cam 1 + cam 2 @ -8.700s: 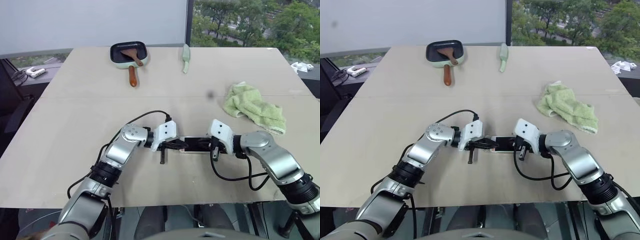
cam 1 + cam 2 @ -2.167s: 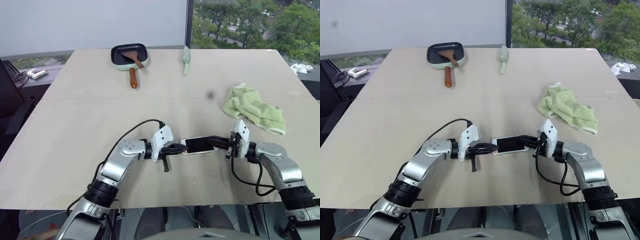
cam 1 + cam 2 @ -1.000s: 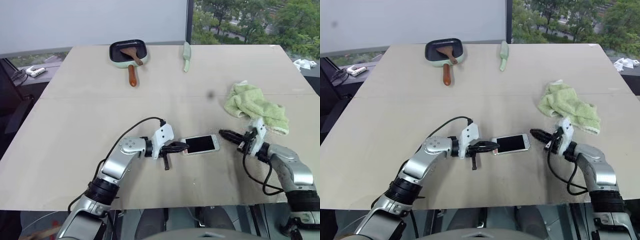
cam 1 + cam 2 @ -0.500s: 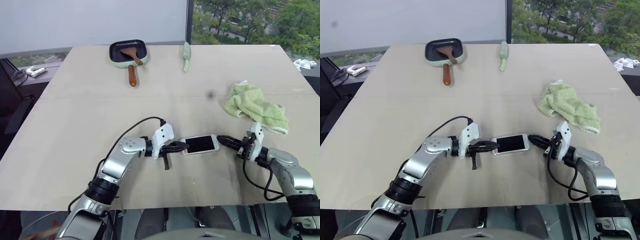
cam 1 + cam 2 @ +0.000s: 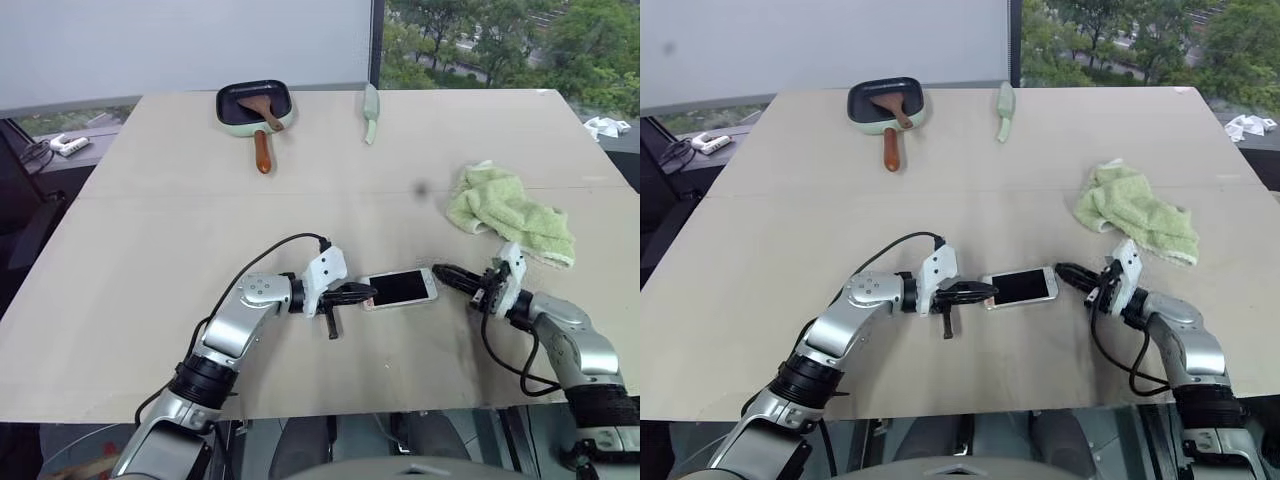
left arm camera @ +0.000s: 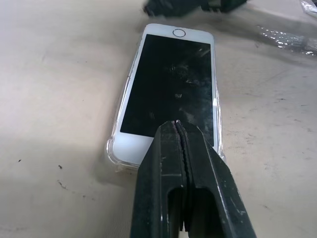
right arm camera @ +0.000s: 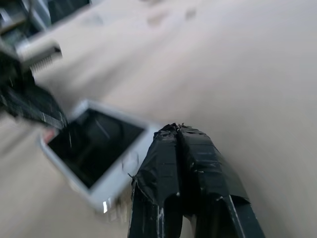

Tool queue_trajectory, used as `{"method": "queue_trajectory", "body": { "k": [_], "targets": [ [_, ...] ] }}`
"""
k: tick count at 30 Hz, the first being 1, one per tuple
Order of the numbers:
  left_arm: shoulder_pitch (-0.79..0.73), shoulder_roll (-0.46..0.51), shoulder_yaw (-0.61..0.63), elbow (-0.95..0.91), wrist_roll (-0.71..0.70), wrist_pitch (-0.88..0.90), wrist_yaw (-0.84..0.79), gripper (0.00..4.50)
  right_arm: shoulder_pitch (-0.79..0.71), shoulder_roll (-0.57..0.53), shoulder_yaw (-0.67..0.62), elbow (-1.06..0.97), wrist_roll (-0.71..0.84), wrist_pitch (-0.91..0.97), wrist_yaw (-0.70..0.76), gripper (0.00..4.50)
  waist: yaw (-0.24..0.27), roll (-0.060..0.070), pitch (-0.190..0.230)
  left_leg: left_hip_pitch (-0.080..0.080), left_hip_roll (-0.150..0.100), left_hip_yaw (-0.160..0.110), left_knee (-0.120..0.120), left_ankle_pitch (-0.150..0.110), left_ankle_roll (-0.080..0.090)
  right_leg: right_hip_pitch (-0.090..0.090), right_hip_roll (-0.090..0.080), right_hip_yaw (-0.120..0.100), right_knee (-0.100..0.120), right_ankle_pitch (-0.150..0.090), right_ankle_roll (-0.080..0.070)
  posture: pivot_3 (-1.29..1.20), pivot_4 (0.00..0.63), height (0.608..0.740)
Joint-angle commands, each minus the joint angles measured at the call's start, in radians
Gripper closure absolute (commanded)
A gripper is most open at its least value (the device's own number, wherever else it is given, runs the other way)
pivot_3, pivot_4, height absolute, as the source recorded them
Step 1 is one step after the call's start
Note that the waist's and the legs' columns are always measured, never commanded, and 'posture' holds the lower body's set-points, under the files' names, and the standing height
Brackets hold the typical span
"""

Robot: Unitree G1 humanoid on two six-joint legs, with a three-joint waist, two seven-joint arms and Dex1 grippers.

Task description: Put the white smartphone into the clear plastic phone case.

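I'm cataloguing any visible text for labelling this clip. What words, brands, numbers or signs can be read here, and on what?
None can be read.
white smartphone: the screen is dark and blank; the round home button bears no text.
clear plastic phone case: no marking visible.
left gripper and right gripper: plain black, no labels.

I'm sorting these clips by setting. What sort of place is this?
Probably an office or lab test bench by a window, not a home kitchen. A big plain table carries unrelated props: a frying pan, a green towel and a white smartphone. Trees show through the glass behind.
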Motion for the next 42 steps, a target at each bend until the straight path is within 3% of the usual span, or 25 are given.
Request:
{"method": "queue_trajectory", "body": {
  "k": [1,27,42],
  "targets": [
    [0.008,0.005,-0.003,-0.001,0.006,0.012,0.002,4.50,0.003,-0.010,-0.010,-0.047,0.026,0.005,0.022,4.39,0.000,0.000,0.000,0.000,0.000,0.000,0.000,0.000,0.000,0.000,0.000,0.000,0.000,0.000,0.000,0.00,0.150,0.740],
    [0.016,0.004,-0.003,-0.012,0.004,0.019,0.009,4.50,0.001,-0.115,0.214,0.078,-0.296,-0.205,0.066,4.39,-0.002,-0.002,-0.002,0.002,0.000,0.001,0.000,0.000,0.000,0.001,0.001,0.001,0.001,0.000,0.000,0.00,0.150,0.740],
    [0.018,0.012,0.002,-0.020,0.004,0.021,0.007,4.50,-0.013,-0.178,0.344,0.086,-0.430,-0.120,0.054,4.39,-0.002,-0.016,-0.017,0.006,0.001,0.001,0.001,0.000,0.000,0.004,0.001,0.001,0.003,-0.001,-0.003,0.00,0.150,0.740]
  ]
}}
